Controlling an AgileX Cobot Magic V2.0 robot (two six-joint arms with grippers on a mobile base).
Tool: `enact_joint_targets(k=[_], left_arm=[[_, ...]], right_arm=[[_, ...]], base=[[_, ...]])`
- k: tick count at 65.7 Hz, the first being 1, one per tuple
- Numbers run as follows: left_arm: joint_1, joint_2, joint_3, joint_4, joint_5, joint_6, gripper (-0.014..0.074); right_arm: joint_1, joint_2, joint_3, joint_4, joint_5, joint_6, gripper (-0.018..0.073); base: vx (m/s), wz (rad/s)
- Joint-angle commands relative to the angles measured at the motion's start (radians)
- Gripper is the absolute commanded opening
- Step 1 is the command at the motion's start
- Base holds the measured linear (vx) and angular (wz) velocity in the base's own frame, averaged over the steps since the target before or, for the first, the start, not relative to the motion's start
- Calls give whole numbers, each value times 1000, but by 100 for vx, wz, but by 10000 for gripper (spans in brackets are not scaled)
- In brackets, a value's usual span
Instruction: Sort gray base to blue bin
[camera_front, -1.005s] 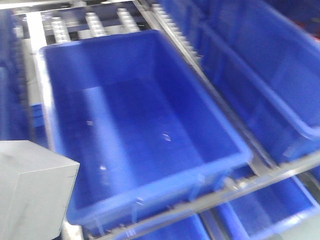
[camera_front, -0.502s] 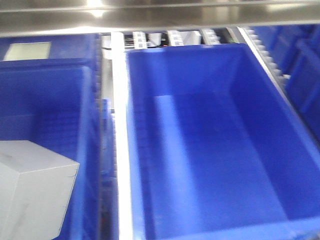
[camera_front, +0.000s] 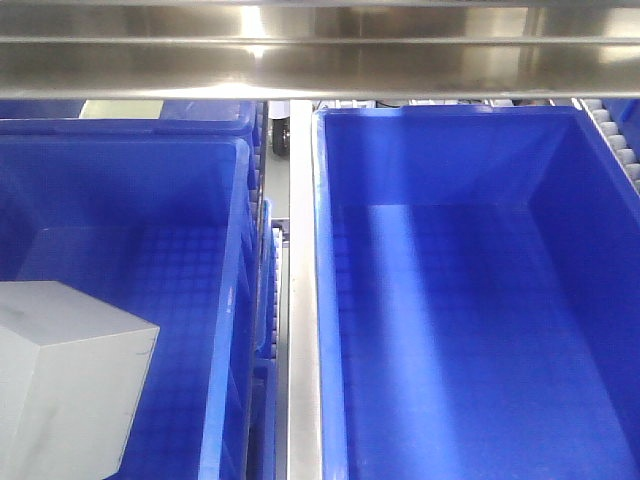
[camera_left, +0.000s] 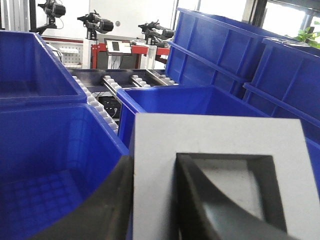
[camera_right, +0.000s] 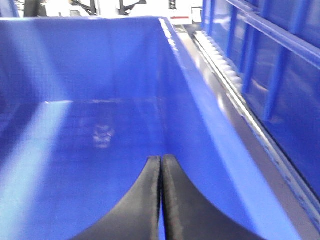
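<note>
The gray base (camera_front: 70, 385) hangs near left over the blue bin (camera_front: 130, 190), its wall pinched in my left claw (camera_left: 154, 167), one finger (camera_left: 210, 205) in its recess (camera_left: 240, 172), while my right claw (camera_right: 161, 167) is pressed together, empty, over the right bin (camera_front: 450, 150).

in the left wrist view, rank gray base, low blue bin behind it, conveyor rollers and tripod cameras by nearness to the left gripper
1. gray base, clamped in the left gripper, bottom centre.
2. low blue bin, just behind the base, centre.
3. conveyor rollers, beyond that bin, centre left.
4. tripod cameras, far back, top left.
</note>
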Motion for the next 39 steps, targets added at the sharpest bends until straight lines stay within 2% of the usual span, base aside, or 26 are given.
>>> enact_joint_targets(k=[1,39], left_arm=[[-4,7,-31,0,-105,-7,-6],[-4,7,-31,0,-105,-7,-6]], right_arm=[[0,15,6,-7,-35,-9,-5],[0,15,6,-7,-35,-9,-5]], base=[[1,6],[0,0]])
